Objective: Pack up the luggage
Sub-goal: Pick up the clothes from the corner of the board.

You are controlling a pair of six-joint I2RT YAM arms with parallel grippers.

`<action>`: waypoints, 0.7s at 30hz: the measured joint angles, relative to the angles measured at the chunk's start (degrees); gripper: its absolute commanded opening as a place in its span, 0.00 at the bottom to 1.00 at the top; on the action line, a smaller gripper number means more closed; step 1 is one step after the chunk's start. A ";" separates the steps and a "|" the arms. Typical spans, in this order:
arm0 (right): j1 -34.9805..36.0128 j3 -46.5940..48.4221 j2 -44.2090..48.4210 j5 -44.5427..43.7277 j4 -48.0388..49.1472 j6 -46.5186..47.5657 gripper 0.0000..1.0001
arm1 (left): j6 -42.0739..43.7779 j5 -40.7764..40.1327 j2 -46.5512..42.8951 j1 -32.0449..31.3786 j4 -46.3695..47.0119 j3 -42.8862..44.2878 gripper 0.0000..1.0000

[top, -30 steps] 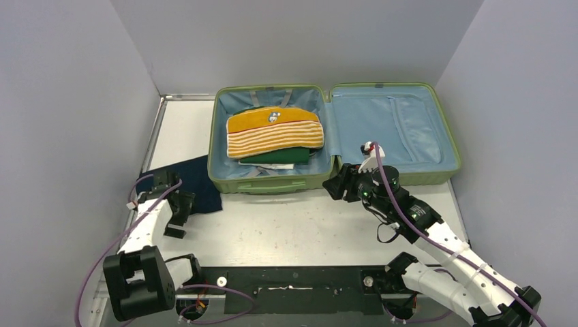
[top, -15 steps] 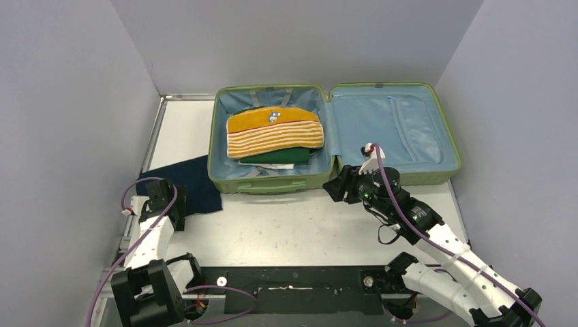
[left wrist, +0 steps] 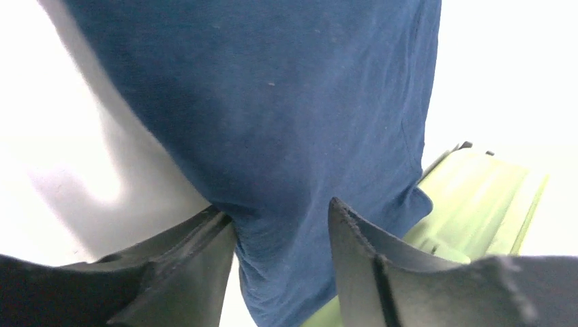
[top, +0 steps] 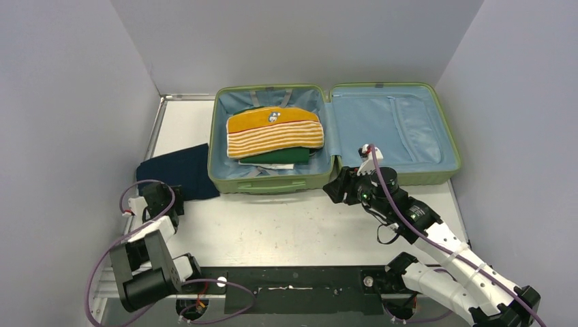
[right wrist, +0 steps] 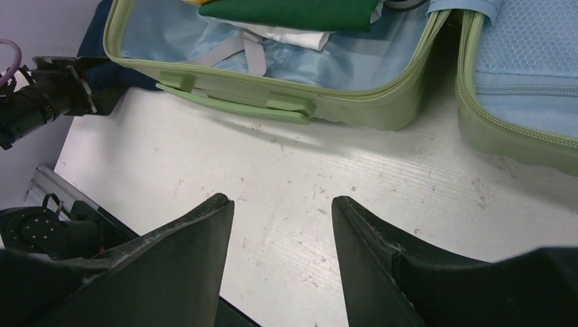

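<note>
no readable text on luggage (top: pixel 272 182); emblem (top: pixel 274 116) on orange striped top (top: pixel 272 136) illegible.

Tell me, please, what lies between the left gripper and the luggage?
A navy cloth lies on the table between left gripper and luggage, clearest in the top view.

luggage (right wrist: pixel 354 109) cropped above, green garment (top: pixel 276 157) mostly covered

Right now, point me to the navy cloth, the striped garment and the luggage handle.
navy cloth (top: pixel 183 172), top view, middle of the folded fabric.
striped garment (top: pixel 275 138), top view, its striped lower half.
luggage handle (right wrist: pixel 235 104), right wrist view, middle of the green grip.
</note>
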State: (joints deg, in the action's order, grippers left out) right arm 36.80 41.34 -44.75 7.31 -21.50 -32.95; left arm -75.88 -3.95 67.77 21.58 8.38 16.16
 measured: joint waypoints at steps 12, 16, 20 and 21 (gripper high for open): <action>0.02 0.48 -0.74 -0.07 -1.68 1.03 0.56 | 1.77 7.67 7.96 4.90 10.67 -1.22 0.00; 0.00 0.48 -0.87 -0.07 -1.73 1.01 0.56 | 5.60 7.21 2.16 5.16 -0.37 1.46 0.00; 0.02 0.48 -1.60 -0.07 -1.62 0.96 0.56 | 10.23 5.88 -5.27 5.14 -14.36 8.63 0.00; 0.02 0.48 -1.88 -0.04 -1.51 0.92 0.56 | 11.08 5.57 -5.90 5.11 -16.37 10.71 0.00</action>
State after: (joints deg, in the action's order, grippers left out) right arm 36.82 41.82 -46.63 7.27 -23.00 -32.03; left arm -64.79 1.63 61.87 26.70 -7.99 26.87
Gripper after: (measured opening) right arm 0.556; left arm 0.051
